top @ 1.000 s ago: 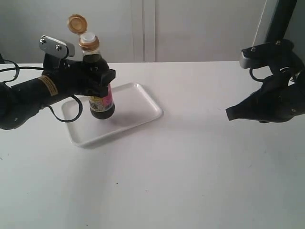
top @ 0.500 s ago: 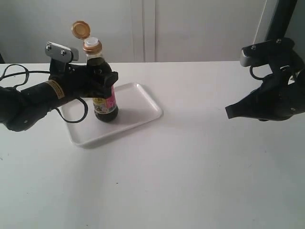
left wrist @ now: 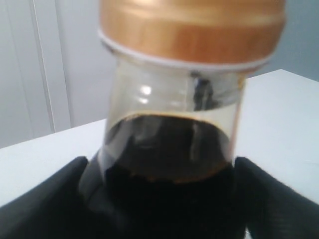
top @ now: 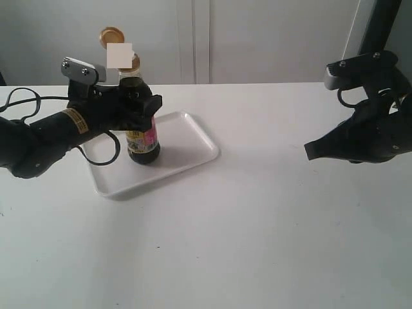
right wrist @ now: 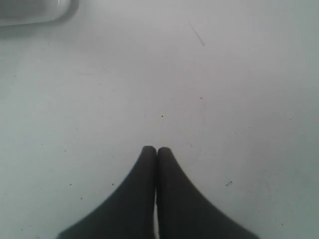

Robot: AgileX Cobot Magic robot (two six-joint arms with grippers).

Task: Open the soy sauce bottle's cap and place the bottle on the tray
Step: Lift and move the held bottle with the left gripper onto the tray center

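The left arm, black with a yellow label band and a grey metal bracket at its wrist, lies nearly level over the far left part of the table, pointing toward the middle. Its black left gripper (top: 143, 106) is clamped on the shoulders of the small clear bottle of near-black liquid (top: 141, 132), one black finger (left wrist: 45, 199) on each side. The right arm hangs over the right edge of the table, angled downward, its black right gripper (right wrist: 157, 150) pressed closed with fingertips touching, holding nothing.
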